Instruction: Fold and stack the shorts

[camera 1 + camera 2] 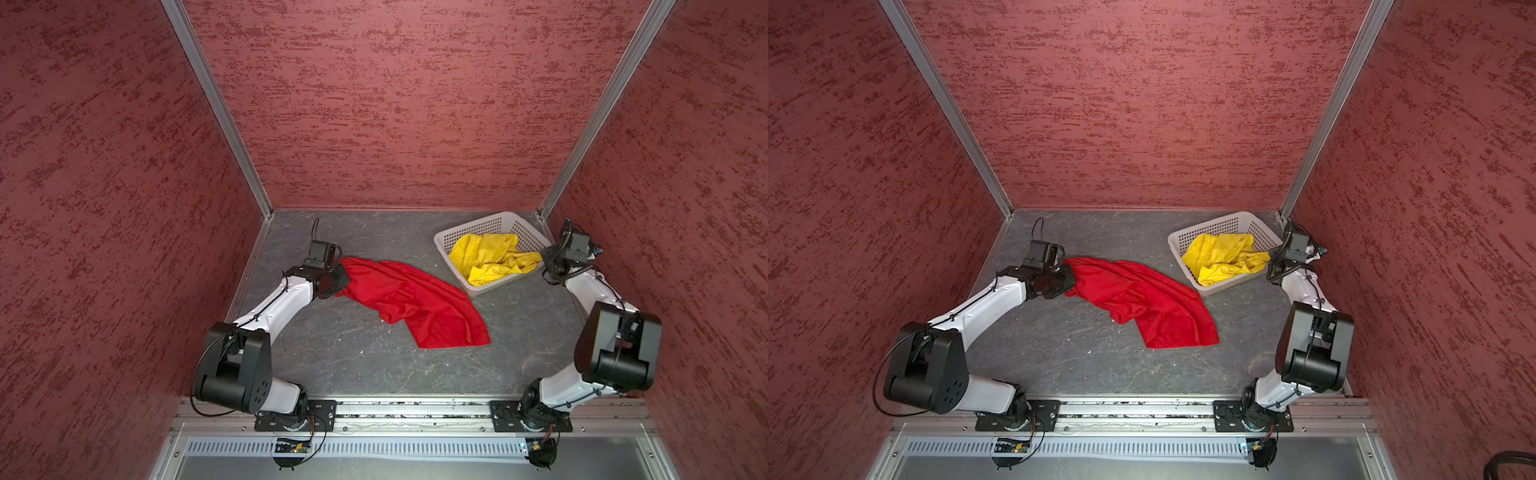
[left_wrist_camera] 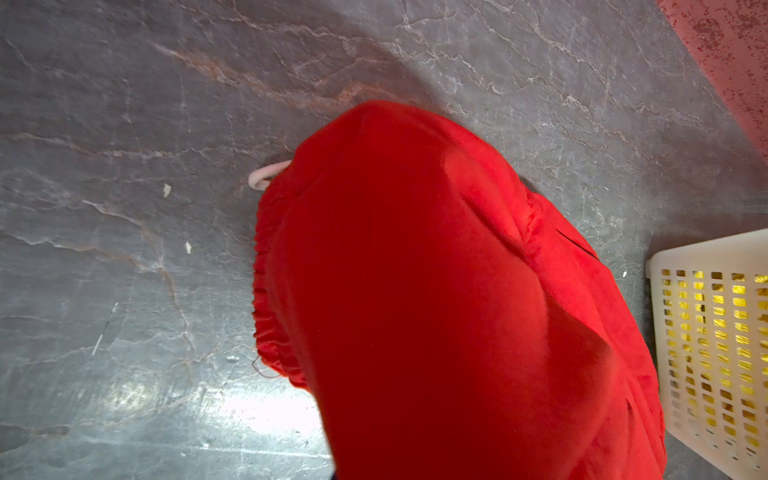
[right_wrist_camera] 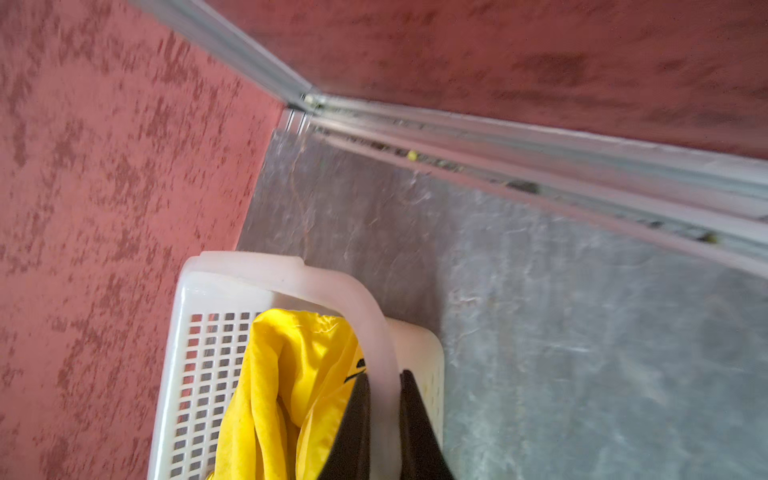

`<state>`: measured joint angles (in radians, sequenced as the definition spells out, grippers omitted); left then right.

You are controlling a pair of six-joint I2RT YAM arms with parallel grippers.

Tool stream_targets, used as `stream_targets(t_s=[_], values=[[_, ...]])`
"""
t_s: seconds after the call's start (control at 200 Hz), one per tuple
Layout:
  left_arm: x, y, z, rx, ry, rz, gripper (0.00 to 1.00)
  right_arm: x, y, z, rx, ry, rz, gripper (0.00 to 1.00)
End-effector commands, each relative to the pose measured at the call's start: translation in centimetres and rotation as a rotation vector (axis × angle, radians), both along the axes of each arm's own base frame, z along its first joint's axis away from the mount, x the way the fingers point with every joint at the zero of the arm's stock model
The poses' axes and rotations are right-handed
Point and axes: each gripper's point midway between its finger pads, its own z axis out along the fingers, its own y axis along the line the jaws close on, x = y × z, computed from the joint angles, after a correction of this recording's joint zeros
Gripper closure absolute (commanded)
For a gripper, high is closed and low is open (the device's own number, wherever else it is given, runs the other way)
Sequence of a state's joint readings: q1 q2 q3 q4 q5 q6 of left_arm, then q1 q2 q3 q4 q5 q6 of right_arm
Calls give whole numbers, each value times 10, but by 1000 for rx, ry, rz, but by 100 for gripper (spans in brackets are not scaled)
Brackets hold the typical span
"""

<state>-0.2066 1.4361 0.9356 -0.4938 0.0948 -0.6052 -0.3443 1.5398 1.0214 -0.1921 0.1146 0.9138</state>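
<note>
The red shorts [image 1: 415, 299] [image 1: 1142, 299] lie crumpled across the middle of the table. My left gripper [image 1: 338, 274] [image 1: 1069, 276] is shut on their left end. In the left wrist view the red fabric [image 2: 436, 291] covers the jaws, with the gathered waistband and a pale drawstring loop [image 2: 266, 174] showing. The yellow shorts [image 1: 490, 257] [image 1: 1225, 257] [image 3: 291, 374] sit bunched inside the white basket [image 1: 440, 243] [image 1: 1177, 245]. My right gripper [image 1: 544, 253] [image 1: 1271, 255] [image 3: 384, 376] is shut on the basket's rim [image 3: 374, 316], one finger inside against the yellow cloth and one outside.
The basket stands at the back right, near the corner where the red walls [image 1: 415, 104] meet. Its perforated side [image 2: 706, 332] shows in the left wrist view. An aluminium rail [image 1: 415, 411] runs along the front edge. Bare grey table [image 1: 353, 365] lies in front of the red shorts.
</note>
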Motion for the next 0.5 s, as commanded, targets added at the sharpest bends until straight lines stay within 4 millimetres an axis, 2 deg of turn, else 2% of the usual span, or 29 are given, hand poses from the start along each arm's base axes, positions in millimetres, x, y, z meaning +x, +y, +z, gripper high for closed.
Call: stream_targets(t_s=[0.0, 0.095, 0.205, 0.276, 0.316, 0.391, 0.496], values=[[5, -1, 17, -16, -54, -6, 100, -30, -31, 12, -101, 16, -156, 100], [4, -2, 18, -18, -57, -6, 100, -36, -36, 10, -97, 14, -182, 100], [3, -2, 20, -20, -56, -6, 100, -39, -33, -11, -56, 35, -199, 100], [3, -2, 21, -21, -53, -8, 100, -41, -30, -25, -30, 30, -199, 73], [3, -2, 22, -21, -57, -7, 100, -40, -27, -28, -21, 20, -188, 63], [3, -2, 25, -18, -61, -8, 100, -37, -23, -28, -22, 15, -155, 51], [6, -1, 28, -12, -67, -6, 100, -32, -16, -11, -59, -4, -86, 44]])
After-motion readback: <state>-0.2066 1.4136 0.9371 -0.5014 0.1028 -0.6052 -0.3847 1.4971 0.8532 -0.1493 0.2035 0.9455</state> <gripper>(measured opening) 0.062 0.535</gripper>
